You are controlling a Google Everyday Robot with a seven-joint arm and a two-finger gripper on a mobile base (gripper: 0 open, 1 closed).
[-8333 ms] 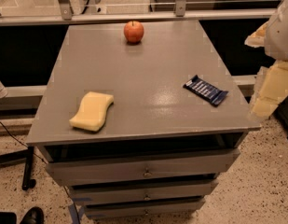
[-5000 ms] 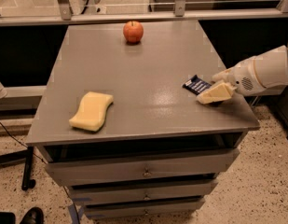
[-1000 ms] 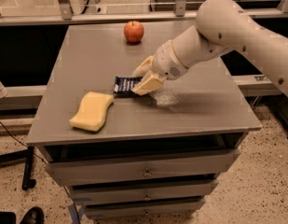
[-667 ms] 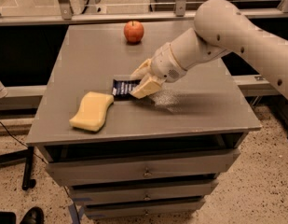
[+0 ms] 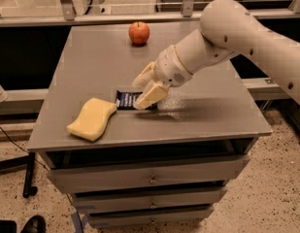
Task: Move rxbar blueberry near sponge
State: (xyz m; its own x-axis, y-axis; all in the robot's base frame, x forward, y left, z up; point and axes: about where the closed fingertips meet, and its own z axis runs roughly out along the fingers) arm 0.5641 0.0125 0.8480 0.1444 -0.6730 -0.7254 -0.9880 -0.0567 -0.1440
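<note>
Claw [image 5: 140, 92] fingers apart over rxbar blueberry [image 5: 125, 99] (flat on table [image 5: 91, 57]), beside sponge [image 5: 92, 118].

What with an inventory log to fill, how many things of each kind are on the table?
Snack bar: 1
Sponge: 1
Apple: 1
Total: 3. The gripper is at the snack bar's right end.

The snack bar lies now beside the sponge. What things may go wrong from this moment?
1. The gripper sits over the right end of the snack bar, which lies close beside the sponge. If it pulls back carelessly, it may drag the bar away from the sponge.
2. The sponge lies near the front left edge of the table; a further push toward it might slide it off.
</note>
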